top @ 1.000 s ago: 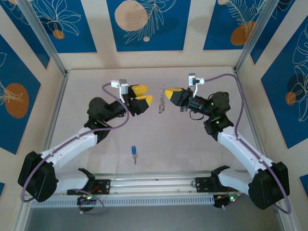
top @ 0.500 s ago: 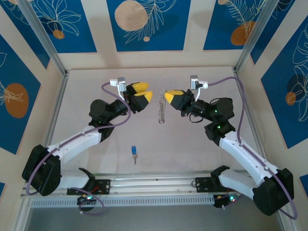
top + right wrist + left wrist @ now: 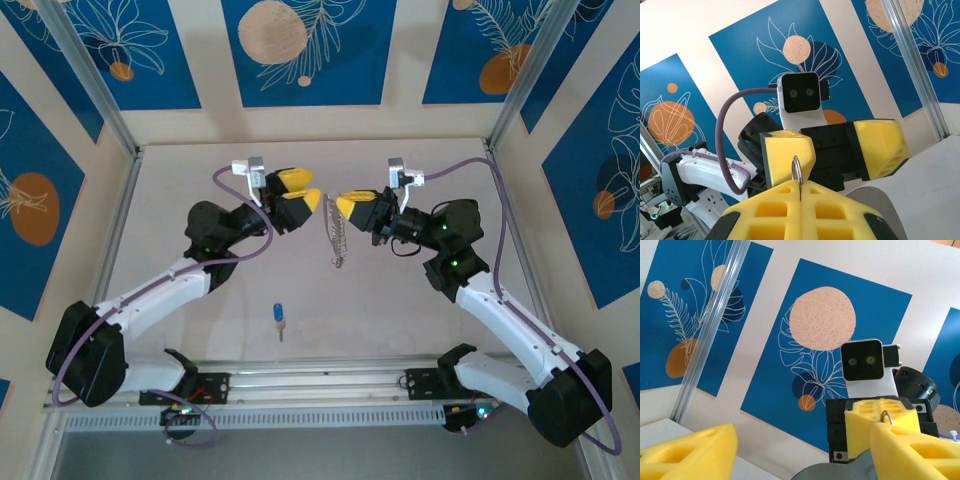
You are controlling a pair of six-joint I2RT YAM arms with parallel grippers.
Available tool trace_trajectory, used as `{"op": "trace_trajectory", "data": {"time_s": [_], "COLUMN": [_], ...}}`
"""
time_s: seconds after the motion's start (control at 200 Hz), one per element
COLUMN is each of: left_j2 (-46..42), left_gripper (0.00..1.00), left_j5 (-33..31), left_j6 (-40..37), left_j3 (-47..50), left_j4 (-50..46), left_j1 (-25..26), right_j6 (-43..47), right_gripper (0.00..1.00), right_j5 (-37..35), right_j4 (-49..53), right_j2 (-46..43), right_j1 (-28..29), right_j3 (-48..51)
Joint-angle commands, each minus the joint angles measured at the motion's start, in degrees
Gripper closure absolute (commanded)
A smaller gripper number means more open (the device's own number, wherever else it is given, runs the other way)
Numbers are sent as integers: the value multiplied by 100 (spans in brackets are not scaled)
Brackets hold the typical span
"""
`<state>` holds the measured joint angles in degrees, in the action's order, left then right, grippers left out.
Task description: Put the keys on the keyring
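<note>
The keyring (image 3: 337,238) hangs in the air over the middle of the table, and its silvery chain dangles down. My right gripper (image 3: 342,207) is shut on its metal ring (image 3: 797,170), which sticks out edge-on between the closed yellow pads (image 3: 770,210). My left gripper (image 3: 313,190) faces it from the left, open and holding nothing, a short gap away. In the left wrist view my left gripper (image 3: 802,440) frames the right gripper (image 3: 880,422) and the ring (image 3: 886,416). The blue-headed key (image 3: 278,314) lies alone on the table, near the front edge.
The beige table (image 3: 200,200) is boxed in by blue-and-cream patterned walls with metal corner posts (image 3: 95,80). A metal rail (image 3: 320,380) with both arm bases runs along the near edge.
Both grippers have drawn a little closer together. The keyring's dangling part has swung and now hangs lower. The key on the table has not moved.
</note>
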<state>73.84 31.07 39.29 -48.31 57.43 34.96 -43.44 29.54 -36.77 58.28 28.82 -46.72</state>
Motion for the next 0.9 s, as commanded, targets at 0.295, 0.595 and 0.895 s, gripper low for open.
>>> {"op": "trace_trajectory", "data": {"time_s": [0.295, 0.595, 0.895], "left_j2": [299, 214, -11], "left_gripper": [36, 36, 32], "left_j5": [434, 333, 184], "left_j6": [138, 164, 118], "left_j3": [-324, -252, -121], "left_j4": [488, 606, 607], "left_j1": [46, 81, 112], "right_j6": [109, 84, 44], "right_gripper": [100, 100, 100], "right_j5": [-21, -88, -312], "right_j4": [-183, -211, -165], "right_j2": [165, 167, -19], "right_j1": [-17, -59, -151], "right_j3": [-246, -224, -92]}}
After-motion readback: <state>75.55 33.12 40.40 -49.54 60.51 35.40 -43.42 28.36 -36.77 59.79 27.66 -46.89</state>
